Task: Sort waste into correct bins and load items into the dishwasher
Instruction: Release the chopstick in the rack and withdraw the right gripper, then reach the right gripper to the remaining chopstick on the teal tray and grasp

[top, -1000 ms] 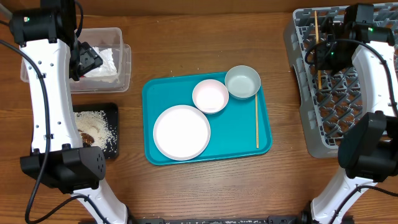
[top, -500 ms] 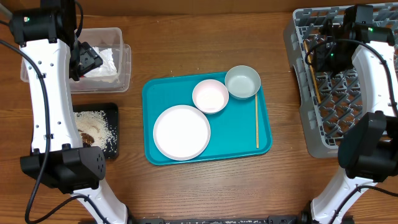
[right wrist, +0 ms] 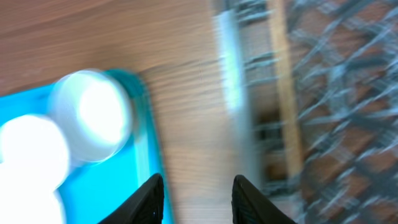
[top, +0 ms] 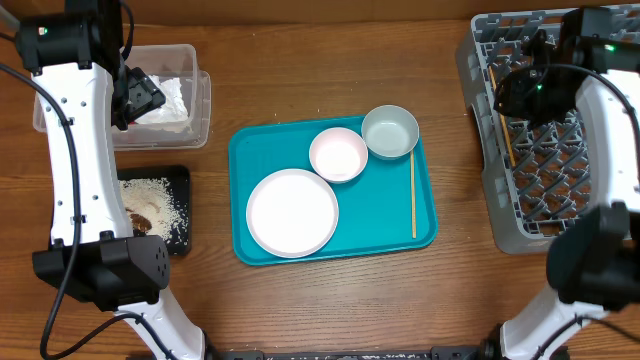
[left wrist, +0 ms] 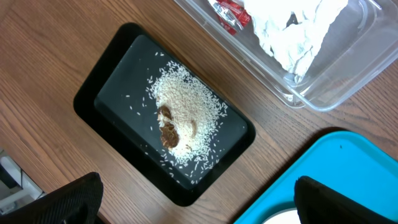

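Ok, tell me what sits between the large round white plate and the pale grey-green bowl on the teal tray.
A round pinkish-white bowl fills that gap, close to both; the overhead view shows it.

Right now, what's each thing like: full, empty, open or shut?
Clear tub, holding napkins and a red wrapper.
Black tray, holding rice and brown scraps.
Plate, empty.
Pink bowl, empty.
Grey-green bowl, empty.
Dish rack, one chopstick inside.
Left fingers, open, empty.
Right fingers, open, empty.
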